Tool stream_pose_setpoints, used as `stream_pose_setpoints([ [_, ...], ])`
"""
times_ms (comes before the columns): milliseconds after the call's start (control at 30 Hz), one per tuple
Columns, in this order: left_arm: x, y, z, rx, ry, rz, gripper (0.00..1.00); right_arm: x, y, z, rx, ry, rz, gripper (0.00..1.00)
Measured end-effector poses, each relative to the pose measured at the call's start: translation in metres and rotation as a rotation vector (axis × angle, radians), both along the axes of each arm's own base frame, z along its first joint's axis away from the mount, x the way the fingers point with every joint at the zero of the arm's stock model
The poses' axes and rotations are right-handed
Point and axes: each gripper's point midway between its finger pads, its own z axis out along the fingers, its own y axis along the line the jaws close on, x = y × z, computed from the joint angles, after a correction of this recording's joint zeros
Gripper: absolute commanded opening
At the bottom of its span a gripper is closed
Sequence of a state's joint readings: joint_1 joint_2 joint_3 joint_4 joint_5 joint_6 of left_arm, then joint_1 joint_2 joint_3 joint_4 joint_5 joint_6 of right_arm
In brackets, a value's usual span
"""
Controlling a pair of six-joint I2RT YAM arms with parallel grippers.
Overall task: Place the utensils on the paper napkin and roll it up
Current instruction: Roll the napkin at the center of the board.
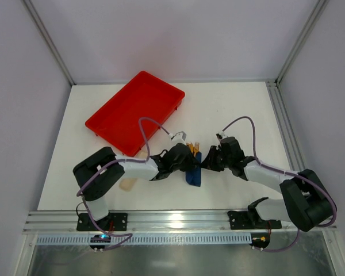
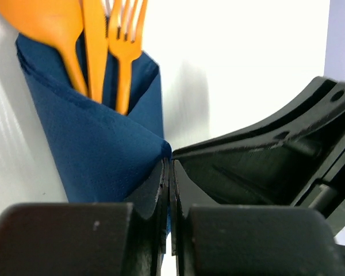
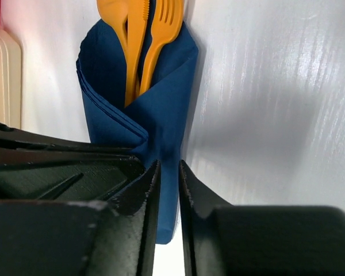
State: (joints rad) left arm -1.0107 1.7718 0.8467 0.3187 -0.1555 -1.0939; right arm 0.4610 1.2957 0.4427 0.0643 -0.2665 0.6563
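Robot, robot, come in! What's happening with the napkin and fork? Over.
Left gripper pinching napkin edge. Right gripper jaws a crack apart at napkin's end. Utensils wrapped inside, tops poking out. Tray well apart, not blocking.

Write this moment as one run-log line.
napkin: wrapped around utensils, tops showing | left pincer: shut on napkin edge | right pincer: narrow gap around napkin end, grip unclear

Navy paper napkin folded around orange utensils, heads protruding from the top
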Motion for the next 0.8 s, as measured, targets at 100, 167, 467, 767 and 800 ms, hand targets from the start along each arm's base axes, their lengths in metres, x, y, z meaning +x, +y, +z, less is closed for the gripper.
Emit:
stream_pose_setpoints([
  [100,0.004,-0.004,0.006,-0.012,0.001,-0.002,0.02,-0.002,-0.002,0.003,-0.009,-0.012,0.006,0.27],
  [167,0.006,-0.006,0.01,-0.021,0.002,-0.006,0.02,-0.004,-0.004,0.008,-0.018,-0.033,0.007,0.27],
  [467,0.009,-0.007,0.011,-0.02,0.017,-0.011,0.02,-0.008,-0.01,-0.002,-0.072,-0.015,-0.002,0.22],
  [767,0.011,-0.01,0.013,-0.031,0.023,-0.017,0.0,0.005,-0.001,-0.012,-0.076,-0.006,0.015,0.22],
  [800,0.011,-0.011,0.013,-0.037,0.022,-0.023,0.0,0.006,0.0,-0.012,-0.074,-0.01,0.02,0.21],
])
